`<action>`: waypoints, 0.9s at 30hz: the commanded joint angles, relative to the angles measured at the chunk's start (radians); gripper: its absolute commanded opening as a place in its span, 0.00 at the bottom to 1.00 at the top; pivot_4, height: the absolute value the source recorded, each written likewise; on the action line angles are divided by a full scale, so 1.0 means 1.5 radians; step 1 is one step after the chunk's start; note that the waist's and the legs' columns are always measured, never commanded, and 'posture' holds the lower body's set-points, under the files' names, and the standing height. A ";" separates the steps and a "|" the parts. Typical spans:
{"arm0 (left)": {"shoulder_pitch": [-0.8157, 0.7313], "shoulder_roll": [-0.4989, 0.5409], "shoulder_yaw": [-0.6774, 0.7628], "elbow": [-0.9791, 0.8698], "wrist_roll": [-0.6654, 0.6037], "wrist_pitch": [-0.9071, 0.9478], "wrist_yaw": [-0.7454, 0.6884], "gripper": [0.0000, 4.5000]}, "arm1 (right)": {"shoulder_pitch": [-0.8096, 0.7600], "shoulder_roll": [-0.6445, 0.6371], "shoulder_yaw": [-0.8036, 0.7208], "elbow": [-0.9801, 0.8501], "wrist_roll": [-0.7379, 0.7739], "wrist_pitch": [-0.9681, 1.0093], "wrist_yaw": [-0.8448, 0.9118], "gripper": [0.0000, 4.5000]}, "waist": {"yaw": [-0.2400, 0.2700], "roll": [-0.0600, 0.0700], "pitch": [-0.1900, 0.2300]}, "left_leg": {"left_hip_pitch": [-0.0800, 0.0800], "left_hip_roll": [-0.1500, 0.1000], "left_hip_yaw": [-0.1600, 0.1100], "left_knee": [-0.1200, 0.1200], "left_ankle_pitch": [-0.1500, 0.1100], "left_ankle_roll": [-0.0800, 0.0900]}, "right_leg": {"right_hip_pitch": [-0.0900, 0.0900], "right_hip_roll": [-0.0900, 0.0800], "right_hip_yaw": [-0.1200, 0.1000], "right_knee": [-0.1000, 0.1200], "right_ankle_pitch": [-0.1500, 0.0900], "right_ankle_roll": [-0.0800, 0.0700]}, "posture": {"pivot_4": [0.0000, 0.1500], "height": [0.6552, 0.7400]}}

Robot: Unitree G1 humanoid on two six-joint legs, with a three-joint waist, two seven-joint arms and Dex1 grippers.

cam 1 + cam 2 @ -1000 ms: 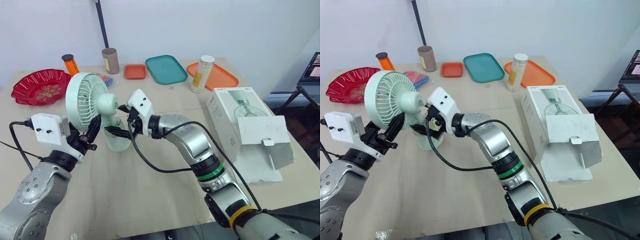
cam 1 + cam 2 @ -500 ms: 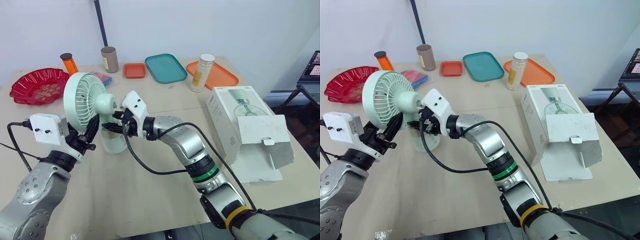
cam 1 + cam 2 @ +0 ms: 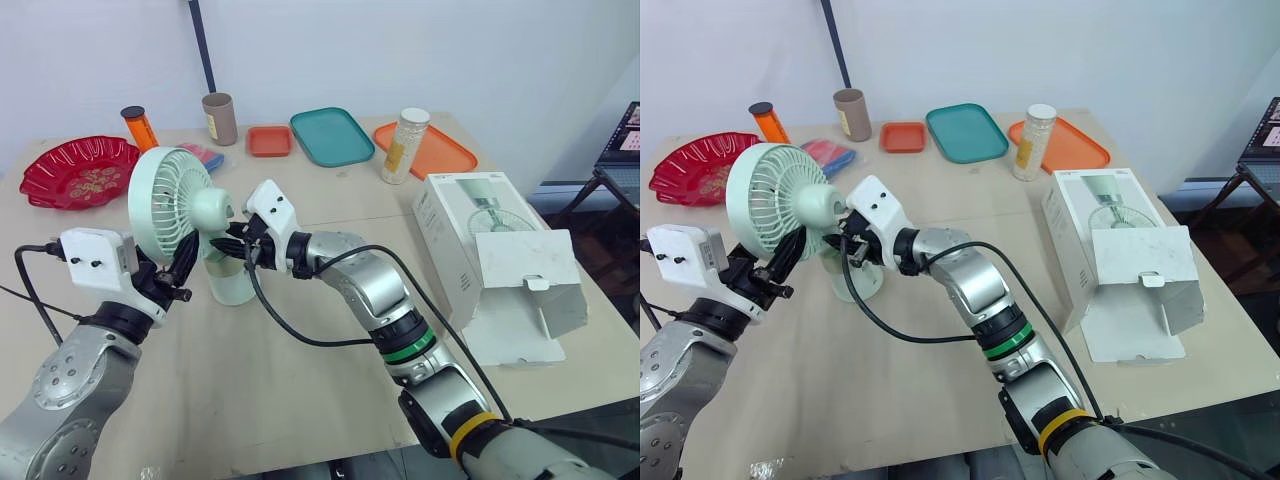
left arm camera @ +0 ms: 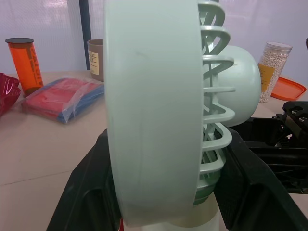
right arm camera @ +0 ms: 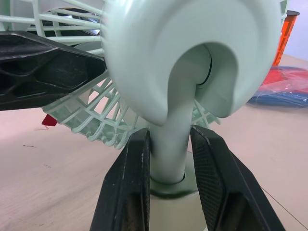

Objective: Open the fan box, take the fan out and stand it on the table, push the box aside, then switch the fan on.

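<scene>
My left pincer is clamped across the fan cage, right pincer pinched tight on its neck. Fan's upright on the tabletop at the left, open fan box well off right.

Head stereo downward; wrists near fan

light: bright, even, overhead | shadows: soft, faint under the box flap, right of my head views | glare: wall washed pale behind the fan, my left wrist view
</scene>
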 commanded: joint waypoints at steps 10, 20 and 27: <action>-0.014 0.001 0.005 -0.037 -0.004 -0.018 -0.005 0.43 | -0.018 0.013 -0.001 -0.019 0.001 -0.016 0.008 0.08 | 0.000 0.000 0.000 | 0.000 0.000 0.000 0.000 0.000 0.000 | 0.000 0.000 0.000 0.000 0.000 0.000 | 1.00 1.00; -0.009 0.012 0.008 -0.044 0.003 -0.019 -0.013 0.43 | -0.013 0.009 0.005 -0.028 0.001 -0.014 0.014 0.08 | 0.000 0.000 0.000 | 0.000 0.000 0.000 0.000 0.000 0.000 | 0.000 0.000 0.000 0.000 0.000 0.000 | 1.00 1.00; -0.001 0.009 0.009 -0.049 0.019 -0.024 -0.016 0.98 | -0.007 0.007 0.009 -0.034 -0.001 -0.011 0.017 0.08 | 0.000 0.000 0.000 | 0.000 0.000 0.000 0.000 0.000 0.000 | 0.000 0.000 0.000 0.000 0.000 0.000 | 1.00 1.00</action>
